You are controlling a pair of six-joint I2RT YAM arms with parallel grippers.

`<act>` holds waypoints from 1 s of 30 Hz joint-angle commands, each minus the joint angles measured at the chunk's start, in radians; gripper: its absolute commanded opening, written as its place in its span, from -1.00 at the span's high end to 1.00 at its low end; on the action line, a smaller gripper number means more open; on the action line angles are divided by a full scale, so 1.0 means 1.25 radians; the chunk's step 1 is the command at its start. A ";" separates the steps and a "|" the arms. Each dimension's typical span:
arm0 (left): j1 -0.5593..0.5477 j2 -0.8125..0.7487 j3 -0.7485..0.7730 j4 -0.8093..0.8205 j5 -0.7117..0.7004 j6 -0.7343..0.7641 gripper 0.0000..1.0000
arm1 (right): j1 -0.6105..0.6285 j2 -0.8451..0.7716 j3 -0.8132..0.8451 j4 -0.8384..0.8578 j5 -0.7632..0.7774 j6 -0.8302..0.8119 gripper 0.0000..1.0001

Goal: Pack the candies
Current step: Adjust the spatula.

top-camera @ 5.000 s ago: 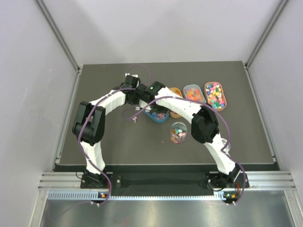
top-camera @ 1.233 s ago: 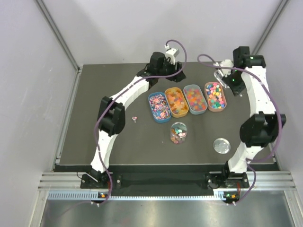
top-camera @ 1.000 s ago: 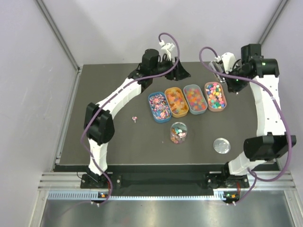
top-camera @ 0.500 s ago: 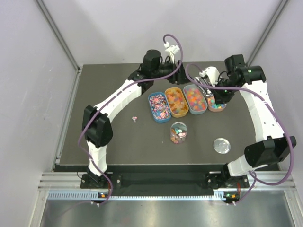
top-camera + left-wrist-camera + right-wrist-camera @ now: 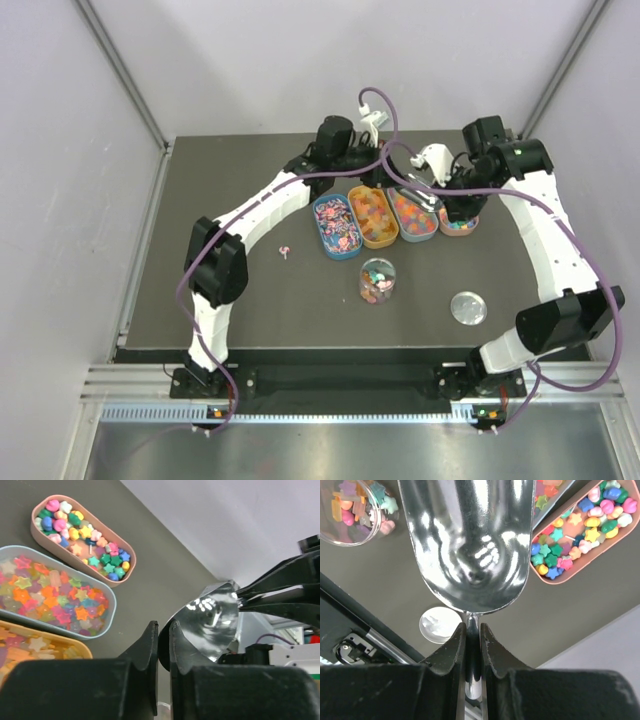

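Candies (image 5: 80, 535) fill four oval trays (image 5: 114, 609) in a row towards the far side of the dark surface (image 5: 240, 300), with more in a clear jar (image 5: 377, 280) nearer. The right pincer (image 5: 472, 630) clamps a metal scoop (image 5: 470, 545) by its handle over the right-hand trays. The left pincer (image 5: 161, 640) is closed on the rim of the scoop's bowl, and open surface lies left of the trays.

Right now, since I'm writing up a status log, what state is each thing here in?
scoop: empty, gripped by its handle.
right pincer: shut on the scoop.
left pincer: shut on the rim of the scoop's bowl.
jar: open, partly filled with candies.
lid: off, lying flat apart from the jar.
four trays: uncovered, full of candies.
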 commanded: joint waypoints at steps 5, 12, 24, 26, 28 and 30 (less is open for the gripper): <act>0.001 0.024 0.011 0.007 -0.002 0.052 1.00 | 0.010 -0.064 0.047 -0.080 -0.028 0.022 1.00; 0.000 0.045 0.001 0.009 0.012 0.059 1.00 | 0.008 -0.078 0.111 -0.079 -0.051 0.029 1.00; 0.001 0.082 0.034 -0.023 0.048 0.096 1.00 | -0.001 -0.164 0.089 -0.010 -0.091 0.044 1.00; 0.001 0.077 0.034 -0.022 0.058 0.095 1.00 | -0.001 -0.175 0.067 0.004 -0.087 0.045 1.00; 0.002 0.071 0.033 -0.024 0.063 0.096 1.00 | -0.002 -0.183 0.047 0.013 -0.077 0.048 1.00; 0.004 0.062 0.034 -0.033 0.074 0.097 1.00 | -0.002 -0.182 0.039 0.016 -0.071 0.048 1.00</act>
